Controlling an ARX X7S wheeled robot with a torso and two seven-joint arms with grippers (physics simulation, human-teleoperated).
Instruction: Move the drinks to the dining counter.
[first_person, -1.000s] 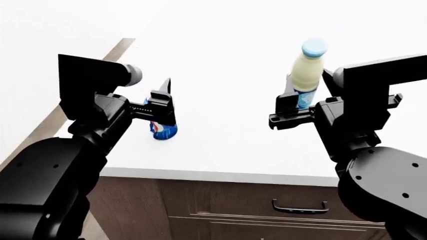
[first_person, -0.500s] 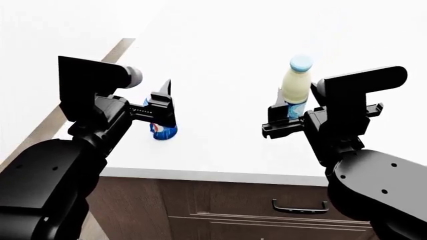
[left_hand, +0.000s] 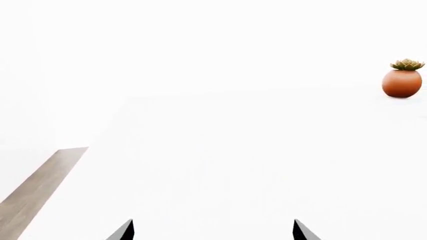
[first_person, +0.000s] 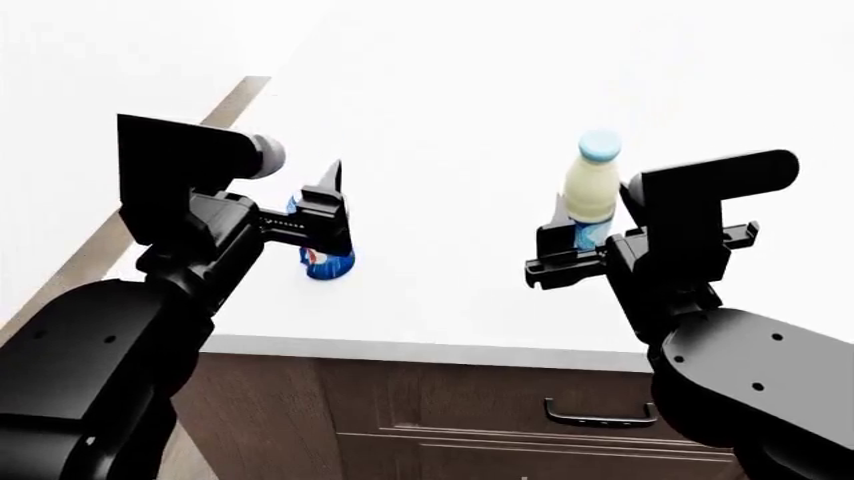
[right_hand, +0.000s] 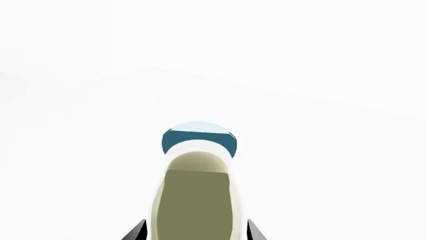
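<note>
The blue soda can stands on the white dining counter near its front left corner, partly hidden behind my left gripper. In the left wrist view that gripper is open, with only bare counter between its tips and no can in sight. My right gripper is shut on the lower body of the cream bottle, which is upright with its light-blue cap up. I cannot tell whether its base touches the counter. The right wrist view shows the bottle between the fingertips.
Dark brown drawers with a slim handle sit under the counter's front edge. A round orange pot with a small plant stands far back on the counter. A strip of wooden floor runs along the counter's left side.
My right gripper has moved down and to the left with the bottle, lowering it toward the counter. The left arm and the can have not moved.
</note>
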